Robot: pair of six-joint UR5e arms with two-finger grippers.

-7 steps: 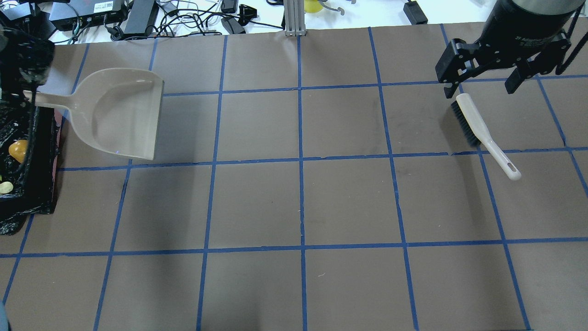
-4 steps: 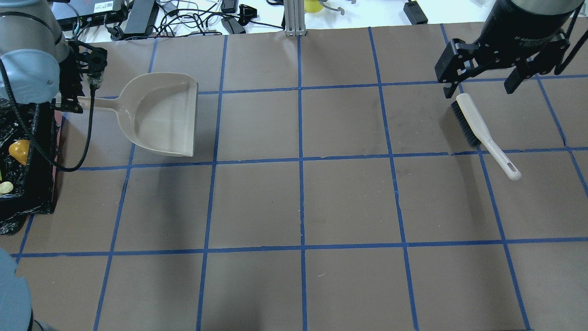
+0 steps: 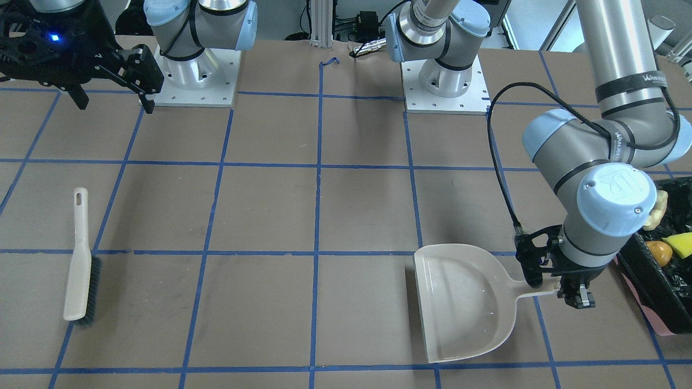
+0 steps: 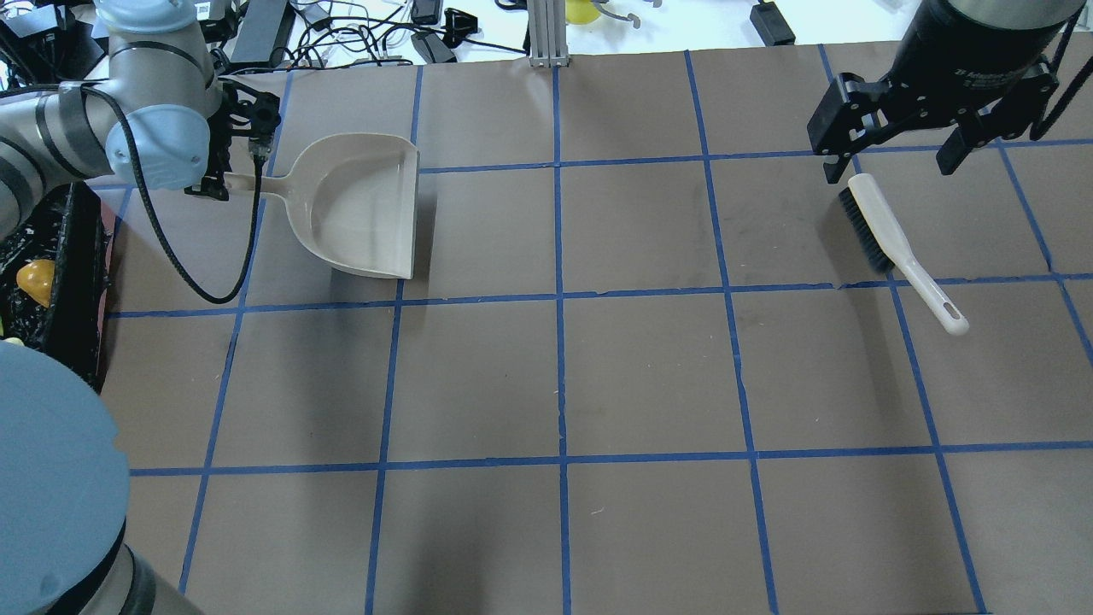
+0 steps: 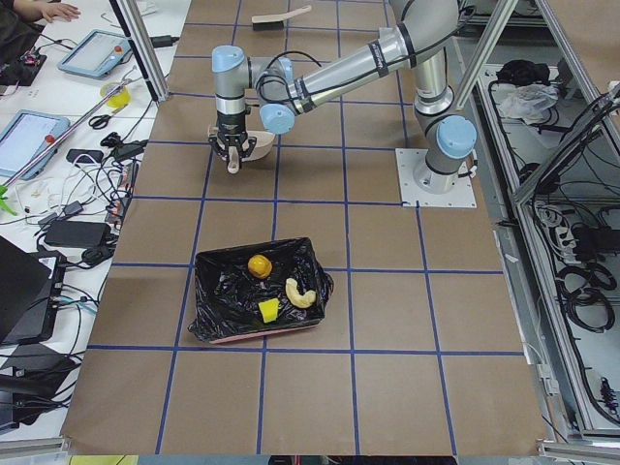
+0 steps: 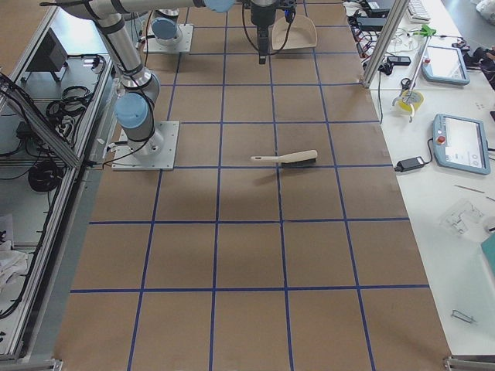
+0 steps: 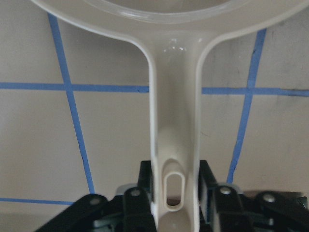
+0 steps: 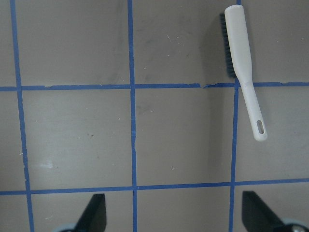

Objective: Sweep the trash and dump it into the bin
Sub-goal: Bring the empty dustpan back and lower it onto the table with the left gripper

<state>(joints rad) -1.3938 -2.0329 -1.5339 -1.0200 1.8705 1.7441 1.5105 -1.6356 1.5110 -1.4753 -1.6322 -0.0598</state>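
- While the left gripper [image 7: 175, 193] is clamping the slotted end of the beige dustpan [image 4: 359, 213] handle between its jaws, the pan is pointing its straight open lip toward the middle of the table [image 4: 649, 376], away from the bin [image 5: 208, 291]. Whether that lip is touching the surface cannot be told.
- The bin is sitting at the table's left end, close beside the left arm's wrist, with its pink lower edge showing toward the dustpan.
- All the trash is lying inside the black liner: the potato-like lump [image 5: 259, 264] toward the far side, the yellow sponge [image 5: 268, 310] and the croissant-shaped piece [image 5: 300, 293] nearer the bin's other walls.
- The right gripper [image 8: 175, 217] is hovering raised over the far right of the table, its jaws spread wide and holding nothing.
- A brush [image 4: 879, 226] is lying on the far right, apart from those jaws, its bristles facing left and its handle crossing a blue tape line.
- Between the dustpan's lip and the brush, a broad stretch of brown table is lying open, as is the whole near side.
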